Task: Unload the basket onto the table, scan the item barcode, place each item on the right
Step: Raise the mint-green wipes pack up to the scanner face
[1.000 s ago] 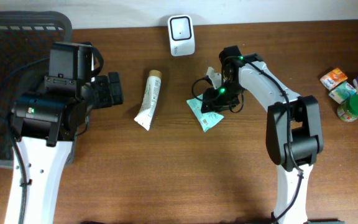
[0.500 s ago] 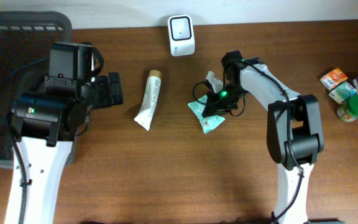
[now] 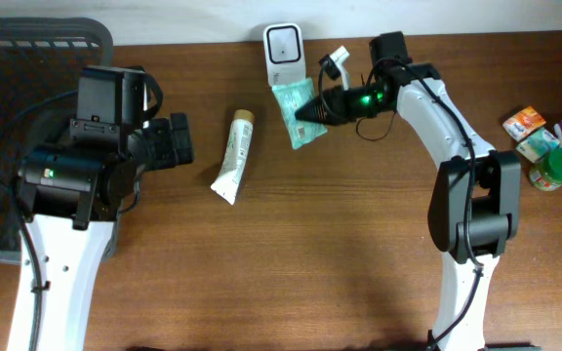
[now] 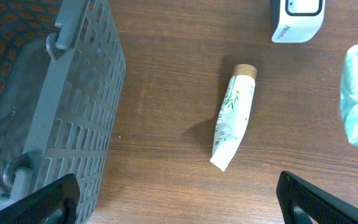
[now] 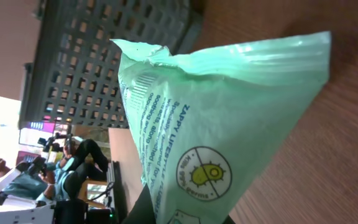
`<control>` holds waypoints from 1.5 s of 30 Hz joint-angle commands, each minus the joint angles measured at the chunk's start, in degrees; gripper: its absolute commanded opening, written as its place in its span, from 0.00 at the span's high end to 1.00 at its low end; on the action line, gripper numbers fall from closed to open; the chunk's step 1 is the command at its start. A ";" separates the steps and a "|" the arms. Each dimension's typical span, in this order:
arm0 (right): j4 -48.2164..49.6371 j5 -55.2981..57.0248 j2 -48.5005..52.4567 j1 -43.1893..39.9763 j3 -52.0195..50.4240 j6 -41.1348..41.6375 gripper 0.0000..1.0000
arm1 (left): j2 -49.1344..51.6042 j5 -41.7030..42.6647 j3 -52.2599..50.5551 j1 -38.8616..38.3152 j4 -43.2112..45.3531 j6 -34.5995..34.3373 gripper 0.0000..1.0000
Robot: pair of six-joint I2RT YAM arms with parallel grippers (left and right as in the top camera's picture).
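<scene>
One soft mint-green plastic packet [image 3: 298, 112] is the item. It sits at the far edge of the bench [image 3: 291, 253], just in front of the white box-shaped barcode scanner [image 3: 285, 44], close enough that their outlines nearly meet from overhead.

- Right gripper [image 3: 312, 110]: clamped on the packet's right-hand end, jaws closed on the film. The packet looks lifted off the wood, though the overhead view does not settle that.
- Wrist view: printed face with text and a round yellow-green logo. A small lined patch near the crimped top may be the barcode; too small to be sure.

Handling, as a judgement:
- Light, limp and crinkly; the film is probably slick.
- Held at one end, the free end will sag and twist, so the printed face may not lie flat to the scanner window.
- A hold on the crimped seam or a firm edge looks best, away from the printed code.

Room:
- The scanner is hard by the far edge, so little space lies behind it.
- Open wood lies toward the near edge.
- White squeeze tube with tan cap [image 3: 233, 156]: lying flat left of the packet, apart from it.
- Left gripper [image 3: 179, 141]: fingers spread wide, holding nothing, beside the dark grey slatted plastic basket [image 3: 27, 39] at the left edge.
- Cluster of small coloured packs and a green-lidded jar [image 3: 544, 141]: at the right edge, well apart.
</scene>
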 commanded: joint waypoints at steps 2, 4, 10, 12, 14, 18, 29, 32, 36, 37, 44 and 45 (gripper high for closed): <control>0.48 3.06 -2.75 0.57 2.91 4.94 0.96 | -0.02 -0.81 0.04 0.20 -0.07 0.87 0.01; 2.45 7.21 -3.80 1.14 2.93 9.40 0.96 | -0.02 -0.81 0.04 0.20 -0.07 0.87 0.01; 7.82 20.87 -4.57 4.87 2.95 27.15 0.96 | -0.02 -0.81 0.04 0.20 -0.07 0.87 0.01; 9.62 24.35 -4.57 6.84 2.95 31.71 0.96 | -0.02 -0.81 0.04 0.20 -0.07 0.87 0.01; 13.00 24.46 -4.57 8.72 2.95 32.89 0.96 | -0.02 -0.81 0.04 0.20 -0.07 0.87 0.01; 16.52 27.54 -4.57 11.17 2.95 36.50 0.96 | -0.02 -0.81 0.04 0.20 -0.07 0.87 0.01; 15.93 29.20 -4.57 10.47 2.95 36.74 0.96 | -0.02 -0.79 0.04 0.20 -0.07 0.87 0.01; 15.76 29.22 -4.57 10.21 2.95 36.74 0.96 | -0.02 -0.79 0.04 0.20 -0.07 0.90 0.01; 15.17 29.42 -4.57 10.14 2.95 36.52 0.96 | -0.02 -0.81 0.04 0.20 -0.07 0.87 0.01; 15.06 29.40 -4.57 10.05 2.95 36.52 0.96 | -0.02 -0.79 0.04 0.20 -0.07 0.87 0.01; 10.40 33.07 -4.57 9.18 2.93 36.33 0.96 | -0.02 -0.81 0.04 0.20 -0.07 0.90 0.01; 9.09 34.75 -4.57 9.18 2.93 36.33 0.96 | -0.02 -0.81 0.04 0.20 -0.07 0.87 0.01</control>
